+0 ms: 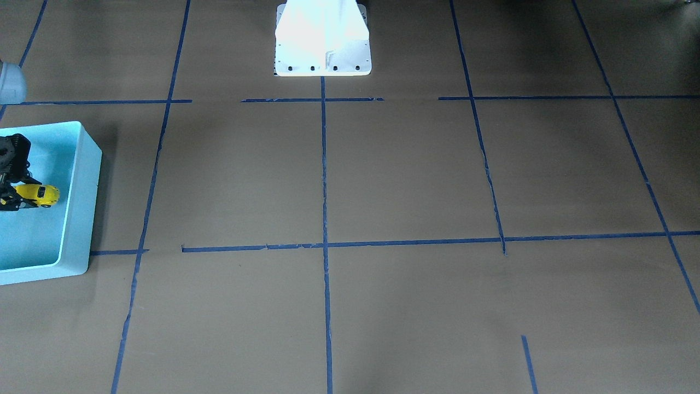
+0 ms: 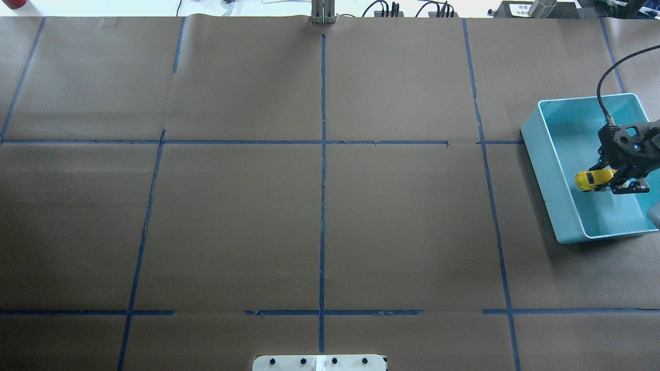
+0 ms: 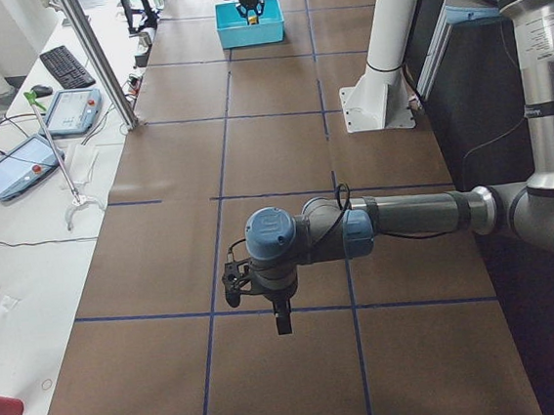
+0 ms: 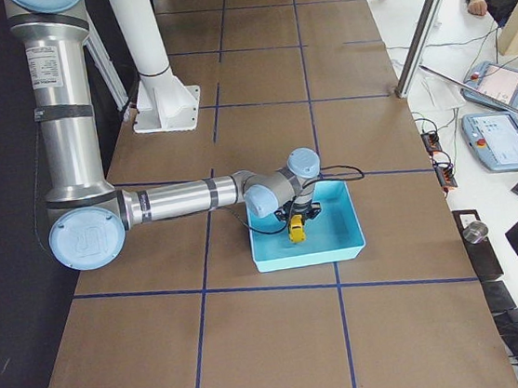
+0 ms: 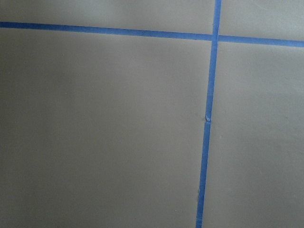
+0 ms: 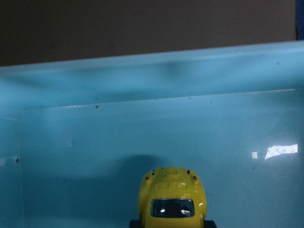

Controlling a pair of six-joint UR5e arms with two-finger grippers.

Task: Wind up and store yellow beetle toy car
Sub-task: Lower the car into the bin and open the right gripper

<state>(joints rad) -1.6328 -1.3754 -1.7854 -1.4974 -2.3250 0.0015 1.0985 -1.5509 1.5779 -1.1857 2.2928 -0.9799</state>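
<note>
The yellow beetle toy car (image 2: 590,180) is gripped at one end by my right gripper (image 2: 608,179), inside the light blue bin (image 2: 546,170) at the table's right end. The car hangs upright, its free end pointing toward the bin's floor. The front-facing view shows the car (image 1: 41,195), the right gripper (image 1: 22,194) and the bin (image 1: 82,219). The right wrist view shows the car's yellow roof and dark window (image 6: 172,199) against the bin's floor. My left gripper (image 3: 283,320) hangs over bare table at the left end; I cannot tell whether it is open or shut.
Brown paper with blue tape lines (image 2: 323,180) covers the table. The white robot base (image 1: 322,41) stands at the table's near edge. Tablets and cables (image 4: 501,138) lie on a side bench beyond the far edge.
</note>
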